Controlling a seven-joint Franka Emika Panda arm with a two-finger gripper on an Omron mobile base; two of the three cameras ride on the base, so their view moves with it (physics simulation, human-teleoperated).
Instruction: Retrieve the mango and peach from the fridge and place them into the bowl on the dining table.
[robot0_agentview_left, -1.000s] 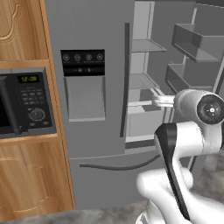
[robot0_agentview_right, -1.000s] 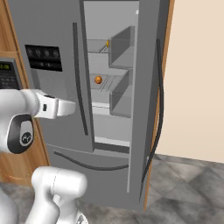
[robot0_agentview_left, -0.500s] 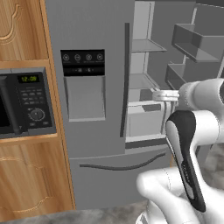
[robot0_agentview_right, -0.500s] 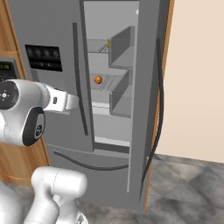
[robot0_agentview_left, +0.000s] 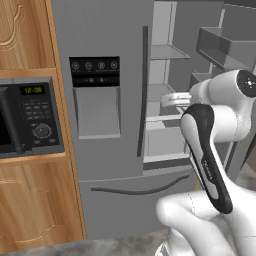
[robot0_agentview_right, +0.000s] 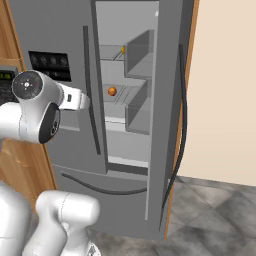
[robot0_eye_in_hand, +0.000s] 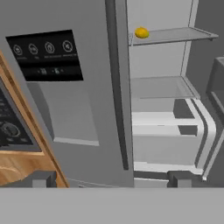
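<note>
A simulated kitchen: the tall grey French-door fridge stands with its right door open. The hand, spread wide and empty, faces the shelves. The smooth yellow-orange mango lies at 12 o'clock; the small red-orange peach one shelf lower. Reaching step; next, I think, advance and rise toward the mango.

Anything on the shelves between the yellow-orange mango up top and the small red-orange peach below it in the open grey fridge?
Nothing. In the right base view the yellow-orange mango sits one shelf above the red-orange peach; only bare pale shelf of the grey fridge lies between.

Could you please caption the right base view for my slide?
Fridge with its right door open, mango on the upper shelf, peach below.
</note>
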